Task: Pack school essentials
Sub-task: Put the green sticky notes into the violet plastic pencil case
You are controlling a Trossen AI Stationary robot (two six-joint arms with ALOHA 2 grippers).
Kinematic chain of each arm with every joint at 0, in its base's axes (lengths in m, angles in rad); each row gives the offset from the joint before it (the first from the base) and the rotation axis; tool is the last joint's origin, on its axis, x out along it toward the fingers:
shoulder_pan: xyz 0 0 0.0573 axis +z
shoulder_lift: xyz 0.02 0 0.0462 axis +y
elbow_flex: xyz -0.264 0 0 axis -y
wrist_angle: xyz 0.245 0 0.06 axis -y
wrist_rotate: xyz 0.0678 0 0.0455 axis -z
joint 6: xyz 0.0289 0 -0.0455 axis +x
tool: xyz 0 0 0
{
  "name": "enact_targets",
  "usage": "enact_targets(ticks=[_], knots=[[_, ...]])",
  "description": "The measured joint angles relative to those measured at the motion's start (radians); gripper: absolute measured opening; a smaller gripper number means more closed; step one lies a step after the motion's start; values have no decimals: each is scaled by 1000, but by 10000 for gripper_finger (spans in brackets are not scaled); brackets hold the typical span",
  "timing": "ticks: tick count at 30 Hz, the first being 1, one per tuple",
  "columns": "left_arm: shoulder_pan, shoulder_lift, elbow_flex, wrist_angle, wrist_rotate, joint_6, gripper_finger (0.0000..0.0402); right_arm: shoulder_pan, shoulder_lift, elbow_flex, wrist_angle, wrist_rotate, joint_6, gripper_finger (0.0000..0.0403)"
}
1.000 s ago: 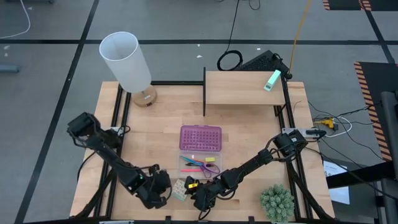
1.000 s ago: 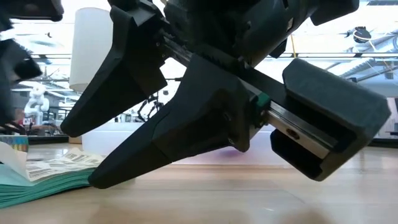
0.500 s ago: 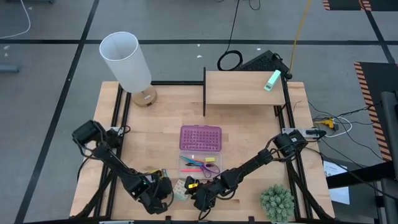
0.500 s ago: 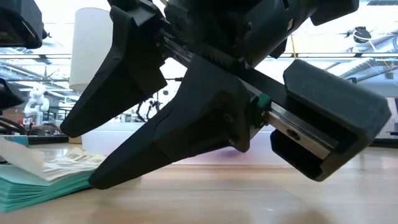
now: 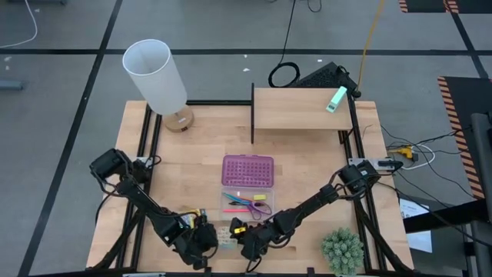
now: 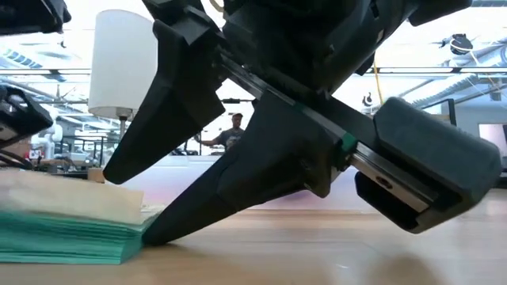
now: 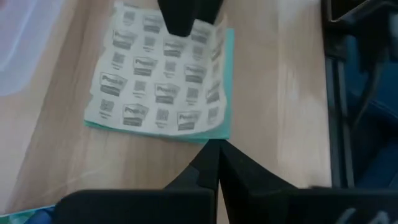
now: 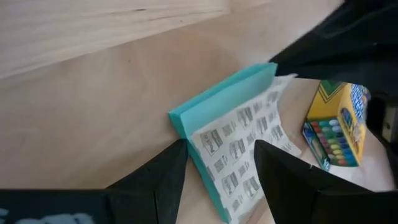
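1. Pack (image 8: 239, 146): flat on the wood near the table's (image 5: 184, 177) front edge, a teal stack under a pale printed sheet. In the high view (image 5: 225, 241), wedged between the two grippers.
2. Crayon box (image 8: 336, 127): just beside the pack, on the side of the left gripper; whether touching it, cannot tell.
3. Right gripper (image 8: 217, 149): low over the pack, fingers (image 8: 152, 180) part open and straddling one teal corner, nothing clamped. In the low view, one fingertip (image 6: 154, 233) down at the wood against the stack's edge.
4. Left gripper (image 7: 214, 158): at the opposite edge of the pack, fingers pressed together to a single point, holding nothing. Tip right at the teal rim; contact cannot be told. Seen from above at (image 5: 206, 238).
5. Little room around the pack: a gripper on either side, the box to the left, the table's front edge close by.
6. Farther back, the open clear case (image 5: 247, 203) with scissors (image 5: 252, 206) and pens inside, its studded purple lid (image 5: 247, 171) lying beyond.
7. Bare wood left of the case, up to the lamp (image 5: 157, 77) at the far left corner.
8. Shelf (image 5: 300, 108) at the far right with a mint block (image 5: 336, 99) on it; plant (image 5: 340, 250) at the front right corner.
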Motion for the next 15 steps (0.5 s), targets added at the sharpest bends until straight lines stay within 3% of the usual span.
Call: enact_targets(ticks=[5, 11, 15], knots=[[-21, -72, 0, -59, -42, 12, 10, 13, 0, 0, -4, 21, -56, 187], [-25, -127, 1, -85, -227, 77, 10, 17, 0, 0, 0, 53, -93, 187], [23, -74, -1, -85, -201, 104, 10, 18, 0, -1, -2, 54, -110, 187]])
